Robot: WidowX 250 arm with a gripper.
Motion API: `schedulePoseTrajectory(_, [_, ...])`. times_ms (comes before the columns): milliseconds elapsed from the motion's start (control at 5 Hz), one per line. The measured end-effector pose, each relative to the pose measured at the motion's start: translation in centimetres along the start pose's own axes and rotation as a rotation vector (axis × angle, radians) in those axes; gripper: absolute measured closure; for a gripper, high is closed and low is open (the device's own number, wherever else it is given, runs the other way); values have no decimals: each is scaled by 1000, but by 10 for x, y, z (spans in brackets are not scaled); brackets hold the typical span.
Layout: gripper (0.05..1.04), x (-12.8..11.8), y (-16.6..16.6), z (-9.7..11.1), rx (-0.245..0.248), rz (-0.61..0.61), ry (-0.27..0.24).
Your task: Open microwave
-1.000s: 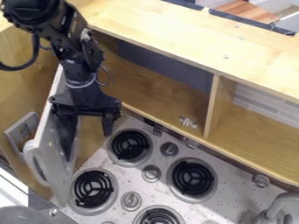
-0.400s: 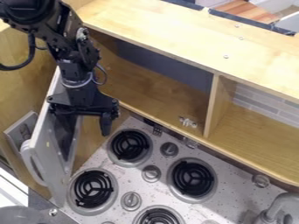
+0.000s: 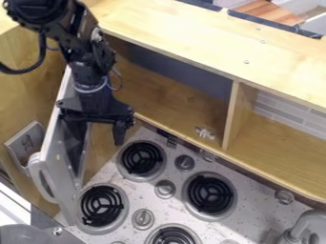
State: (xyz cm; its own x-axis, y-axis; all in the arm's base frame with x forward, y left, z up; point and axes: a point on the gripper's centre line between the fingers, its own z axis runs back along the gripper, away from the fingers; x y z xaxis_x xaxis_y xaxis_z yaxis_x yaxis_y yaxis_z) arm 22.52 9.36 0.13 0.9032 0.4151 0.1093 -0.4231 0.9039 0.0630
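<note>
The gripper [image 3: 98, 134] hangs at the upper left over the stove's back left corner, its two fingers spread apart with nothing held between them. Standing wide open at the left is the grey-white microwave door [image 3: 58, 178], its curved handle [image 3: 41, 180] on the outer side, facing left. The left finger is down against or close beside the door's dark inner side; whether they touch I cannot tell. The right finger is away from the door, above the back left burner. The arm covers part of the door's upper end.
Below and to the right lies the stove top [image 3: 181, 206] with several black coil burners [image 3: 142, 157] and knobs. A wooden shelf unit [image 3: 172, 102] runs along the back. The faucet [image 3: 307, 224] stands at the lower right.
Between the first two frames the gripper and door shifted slightly left. Since then both have come back a little to the right, the door swinging with the gripper.
</note>
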Motion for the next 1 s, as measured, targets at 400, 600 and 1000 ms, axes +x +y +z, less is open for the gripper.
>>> schedulePoseTrajectory(400, [85, 15, -37, 20, -12, -98, -38])
schedulePoseTrajectory(600, [85, 25, -48, 44, -2, -128, -85])
schedulePoseTrajectory(1000, [85, 30, -71, 103, 86, -163, -144])
